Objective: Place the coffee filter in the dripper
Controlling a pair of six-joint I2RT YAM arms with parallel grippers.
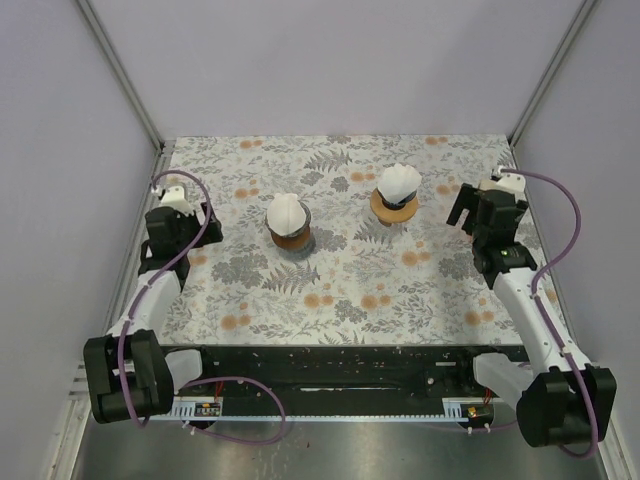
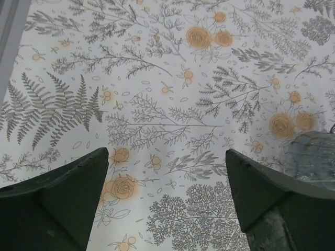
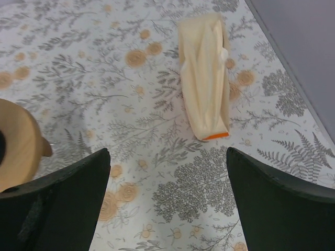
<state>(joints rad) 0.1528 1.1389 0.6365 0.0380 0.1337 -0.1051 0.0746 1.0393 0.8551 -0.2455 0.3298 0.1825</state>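
With both pairs of jaws spread and empty, the right gripper (image 1: 462,212) stands near the white fluted paper filter (image 1: 397,182), which lies to its left atop the wooden-ringed dripper (image 1: 395,211), farther from the left gripper (image 1: 208,226).

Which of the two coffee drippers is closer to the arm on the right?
The light tan dripper, set farther back. The darker dripper sits farther left and nearer the front.

Both arms are out wide and moving, the left arm (image 1: 150,295) and right arm (image 1: 530,310) each bent forward. The left gripper (image 2: 167,201) and right gripper (image 3: 167,201) point more sideways than down, fingers spread wide apart.
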